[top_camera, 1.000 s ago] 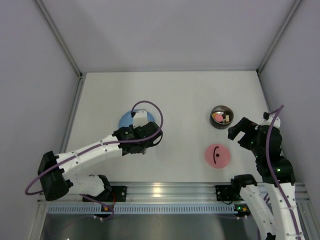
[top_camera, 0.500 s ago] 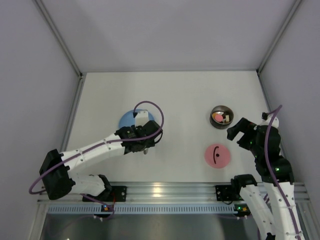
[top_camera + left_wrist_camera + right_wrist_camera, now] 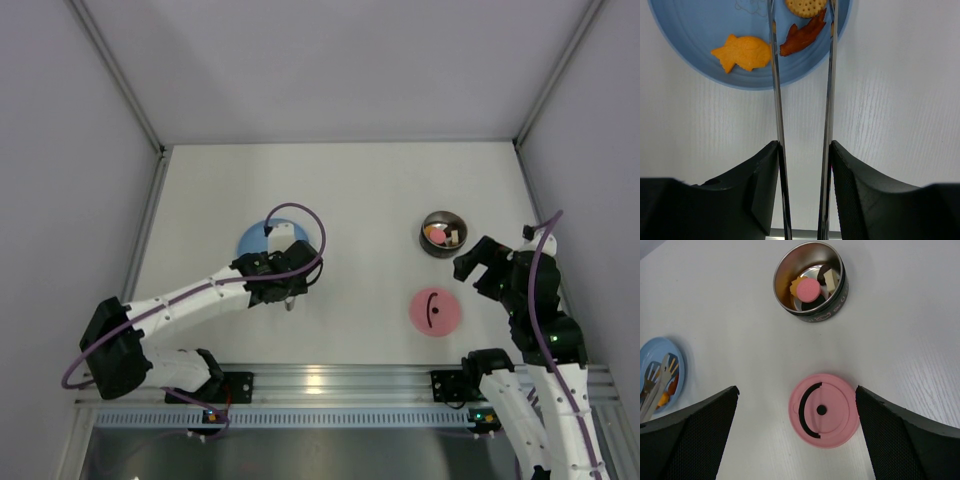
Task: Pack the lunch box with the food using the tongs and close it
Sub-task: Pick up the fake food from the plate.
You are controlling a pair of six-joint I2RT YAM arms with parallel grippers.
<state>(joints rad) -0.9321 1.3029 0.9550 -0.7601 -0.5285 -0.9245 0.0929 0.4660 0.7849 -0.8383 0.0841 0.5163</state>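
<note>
Lowering the tongs (image 3: pixel 778 115) toward the plate, with a food piece framed between their arms.

Nearest, the left gripper (image 3: pixel 803 150) is clamped on the tongs' two slim arms. Over the last second it has sunk slightly, so a dark red-brown piece (image 3: pixel 802 35) on the light-blue plate (image 3: pixel 695 60) now lies between the arms. It is apparently not yet pinched, and the tips run out of view. An orange fish-shaped piece (image 3: pixel 742 52) sits just left. The right gripper (image 3: pixel 796 392) has barely moved, fingers spread wide and empty beside the pink lid (image 3: pixel 824 410). Farther off, the lunch box (image 3: pixel 810 282) stands open, well apart from the plate, some food already inside. Packing looks partway done, I judge; closing must wait.
</note>
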